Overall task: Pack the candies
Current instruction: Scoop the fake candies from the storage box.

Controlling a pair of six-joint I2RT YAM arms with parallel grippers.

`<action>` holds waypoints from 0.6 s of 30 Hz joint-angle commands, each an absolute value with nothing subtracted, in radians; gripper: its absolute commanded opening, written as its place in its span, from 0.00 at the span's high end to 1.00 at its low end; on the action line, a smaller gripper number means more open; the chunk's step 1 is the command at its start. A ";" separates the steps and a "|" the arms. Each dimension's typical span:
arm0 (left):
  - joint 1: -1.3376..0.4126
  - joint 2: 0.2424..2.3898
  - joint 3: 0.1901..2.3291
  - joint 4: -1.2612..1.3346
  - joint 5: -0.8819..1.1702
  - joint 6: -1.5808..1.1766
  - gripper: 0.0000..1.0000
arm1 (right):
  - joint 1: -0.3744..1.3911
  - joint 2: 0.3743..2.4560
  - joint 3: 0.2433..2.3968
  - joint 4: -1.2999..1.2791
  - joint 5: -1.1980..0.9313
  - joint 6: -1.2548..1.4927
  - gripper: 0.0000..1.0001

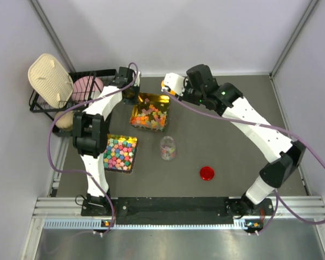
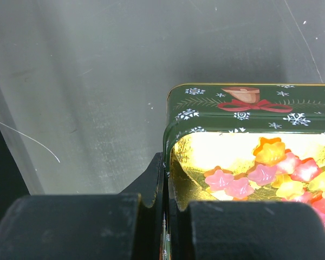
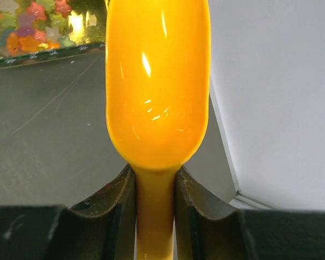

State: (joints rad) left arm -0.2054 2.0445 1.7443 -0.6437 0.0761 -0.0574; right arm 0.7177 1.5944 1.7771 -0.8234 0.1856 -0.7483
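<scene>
Two robot arms work over a dark desk [image 1: 233,141]. The left fingers [image 2: 154,189] are pressed together on the left wall of a green, snowflake-printed tin [image 2: 249,103], one finger outside the wall and one inside against the gold lining. The candies [image 2: 260,173], small star-shaped pieces in pink, orange, yellow and pale green, lie heaped in that tin just beyond the left fingertips, mostly towards their right.

The right fingers [image 3: 124,195] pinch the narrow neck of a glossy orange-yellow scoop [image 3: 157,81], whose bowl points straight out ahead of them. From that wrist the tin and its candies show ahead and to the left of the scoop, apart from it, with bare desk under the bowl.

From above, both pairs of fingers sit at the far side of the tin, the left at its far left corner and the right near its far right corner. Nearer the arm bases than either pair, a clear jar [image 1: 168,148] stands upright, a red lid [image 1: 207,173] lies well apart to its right, and a second tin [image 1: 134,140] of larger, bolder-coloured sweets sits beside the left arm.
</scene>
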 commanded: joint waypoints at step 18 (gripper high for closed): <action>-0.206 1.999 1.782 -0.614 0.106 -0.081 1.00 | 0.818 1.818 1.936 -0.772 0.442 -0.942 1.00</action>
